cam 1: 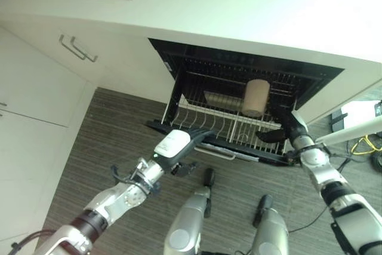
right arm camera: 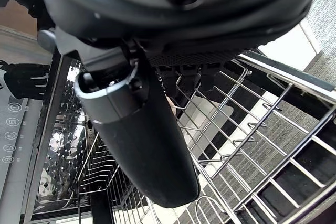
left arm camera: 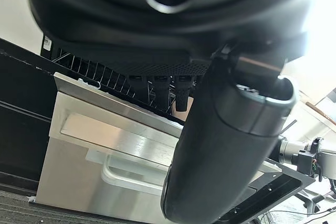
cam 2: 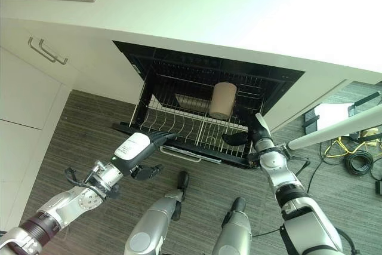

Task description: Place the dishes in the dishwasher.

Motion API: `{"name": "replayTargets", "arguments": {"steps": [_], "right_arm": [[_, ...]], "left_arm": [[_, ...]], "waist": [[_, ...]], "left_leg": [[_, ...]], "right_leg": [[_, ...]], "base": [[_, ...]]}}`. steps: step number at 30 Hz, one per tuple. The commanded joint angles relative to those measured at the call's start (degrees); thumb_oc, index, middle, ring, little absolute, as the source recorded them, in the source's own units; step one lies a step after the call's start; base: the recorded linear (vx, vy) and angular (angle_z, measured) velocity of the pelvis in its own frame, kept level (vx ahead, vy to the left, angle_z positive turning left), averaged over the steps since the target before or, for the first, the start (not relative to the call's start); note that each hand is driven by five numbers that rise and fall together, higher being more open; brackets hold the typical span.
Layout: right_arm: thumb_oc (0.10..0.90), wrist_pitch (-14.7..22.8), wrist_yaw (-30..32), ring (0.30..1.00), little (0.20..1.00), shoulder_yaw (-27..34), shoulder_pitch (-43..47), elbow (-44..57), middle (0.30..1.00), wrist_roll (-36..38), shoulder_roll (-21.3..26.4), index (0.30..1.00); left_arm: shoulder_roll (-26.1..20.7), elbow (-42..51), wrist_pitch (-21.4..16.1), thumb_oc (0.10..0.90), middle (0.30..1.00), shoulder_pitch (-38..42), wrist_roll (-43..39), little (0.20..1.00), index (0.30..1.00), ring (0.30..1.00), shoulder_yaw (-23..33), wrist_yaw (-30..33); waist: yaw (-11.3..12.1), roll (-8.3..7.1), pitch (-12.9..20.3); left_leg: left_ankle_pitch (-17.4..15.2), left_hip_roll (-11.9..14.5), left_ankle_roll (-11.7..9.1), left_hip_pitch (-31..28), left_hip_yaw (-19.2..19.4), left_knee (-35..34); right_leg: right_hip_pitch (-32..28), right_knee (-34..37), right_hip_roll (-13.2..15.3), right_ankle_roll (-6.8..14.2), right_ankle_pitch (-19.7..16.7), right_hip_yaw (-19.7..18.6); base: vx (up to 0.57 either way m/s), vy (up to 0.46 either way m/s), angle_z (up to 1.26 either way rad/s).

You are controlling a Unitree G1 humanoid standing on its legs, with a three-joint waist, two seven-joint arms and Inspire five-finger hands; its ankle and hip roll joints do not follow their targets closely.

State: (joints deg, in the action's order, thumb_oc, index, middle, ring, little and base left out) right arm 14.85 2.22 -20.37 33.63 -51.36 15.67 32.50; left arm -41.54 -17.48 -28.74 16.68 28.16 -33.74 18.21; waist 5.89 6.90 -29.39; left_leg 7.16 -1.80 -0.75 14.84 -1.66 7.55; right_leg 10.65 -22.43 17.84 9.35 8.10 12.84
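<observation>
Left hand (cam 1: 173,147), dark with a white cover on its back, hangs nearest, fingers straight and empty, at the near left edge of the pulled-out white wire dishwasher rack (cam 1: 224,125). Right hand (cam 2: 253,132) is held open over the rack's right side, beside the cup, holding nothing. Beige cylindrical cup (cam 2: 222,100) already sits far centre beside a pale flat dish (cam 2: 190,101). Left wrist view: steel front panel with handle (left arm camera: 113,150) just beyond the thumb. My read: push both sides evenly, keeping fingers clear of the tines.
</observation>
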Motion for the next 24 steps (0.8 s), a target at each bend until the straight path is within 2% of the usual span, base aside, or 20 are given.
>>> {"name": "replayTargets", "arguments": {"steps": [1,7,11,15,18,19,22,24], "right_arm": [[0.8,2.86,2.86,0.9,0.9,2.33,0.62,3.85,0.9,-1.59,2.8,0.9],[0.8,6.01,5.12,0.9,0.9,3.85,-0.92,6.39,0.9,5.92,1.58,0.9],[0.8,12.69,6.76,0.9,0.9,7.4,-4.7,13.16,0.9,15.58,-1.14,0.9],[0.8,18.99,4.79,0.9,0.9,11.23,-11.03,22.2,0.9,21.28,-3.7,0.9],[0.8,22.13,3.87,0.9,0.9,12.52,-14.73,28.46,0.9,23.02,-4.96,0.9],[0.8,24.32,3.41,0.9,0.9,12.91,-17.14,32.67,0.9,23.11,-5.83,0.9],[0.8,26.99,2.92,0.9,0.9,13.17,-20.34,37.5,0.9,22.29,-7.23,0.9],[0.8,26.49,1.69,0.9,0.9,14.84,-23.0,42.63,0.9,21.24,-8.14,0.9]], "left_arm": [[2.12,4.39,-1.92,0.8,0.9,2.07,-0.65,0.9,0.9,0.9,2.24,3.69],[2.79,4.69,-1.34,0.8,0.9,1.15,-0.54,0.9,0.9,0.9,2.8,3.36],[3.72,5.21,0.3,0.8,0.9,-1.5,0.41,0.9,0.9,0.9,4.04,4.41],[4.35,5.71,1.64,0.8,0.9,-4.77,2.23,0.9,0.9,0.9,5.8,5.49],[4.65,5.25,2.38,0.8,0.9,-6.78,2.64,0.9,0.9,0.9,6.96,6.57],[4.98,4.46,2.77,0.8,0.9,-8.38,2.52,0.9,0.9,0.9,7.92,8.02],[5.92,2.65,3.45,0.8,0.9,-10.47,1.72,0.9,0.9,0.9,9.76,11.3],[7.46,-0.14,4.01,0.8,0.9,-12.57,-0.15,0.9,0.9,0.9,14.01,15.28]], "waist": [[-1.03,-0.32,0.89],[-1.51,-0.24,1.7],[-2.29,-0.58,3.14],[-3.17,-1.33,5.06],[-3.71,-1.75,6.54],[-4.01,-2.07,8.08],[-4.22,-2.49,10.59],[-4.15,-3.74,13.47]], "left_leg": [[-16.44,3.69,-1.9,-2.11,3.39,9.64],[-16.78,3.82,-1.86,-3.14,3.98,9.64],[-17.43,4.21,-1.75,-4.67,4.64,9.64],[-18.23,4.72,-1.53,-6.49,5.47,9.64],[-18.67,5.12,-1.44,-7.97,6.17,9.64],[-18.93,5.54,-1.47,-9.19,6.6,9.64],[-19.22,6.09,-1.47,-10.84,6.92,9.64],[-20.22,5.89,-0.71,-12.59,6.86,9.64]], "right_leg": [[1.53,5.24,0.54,0.49,-3.39,-2.86],[0.74,5.24,0.4,0.34,-3.15,-2.96],[-0.48,5.24,-0.1,0.13,-2.57,-3.09],[-1.98,5.24,-0.7,-0.01,-1.75,-3.03],[-3.29,5.24,-1.13,-0.17,-1.08,-2.98],[-4.59,5.24,-1.42,-0.36,-0.37,-2.84],[-6.62,5.24,-1.88,-0.65,0.7,-2.63],[-8.87,5.24,-2.12,-0.59,1.61,-2.86]], "base": [[0.0,0.0,0.0],[0.0,0.005,-0.02],[0.03,0.011,-0.08],[0.02,-0.01,-0.06],[0.02,0.017,-0.11],[0.04,0.057,-0.13],[0.04,0.101,-0.29],[0.0,0.242,-0.21]]}}
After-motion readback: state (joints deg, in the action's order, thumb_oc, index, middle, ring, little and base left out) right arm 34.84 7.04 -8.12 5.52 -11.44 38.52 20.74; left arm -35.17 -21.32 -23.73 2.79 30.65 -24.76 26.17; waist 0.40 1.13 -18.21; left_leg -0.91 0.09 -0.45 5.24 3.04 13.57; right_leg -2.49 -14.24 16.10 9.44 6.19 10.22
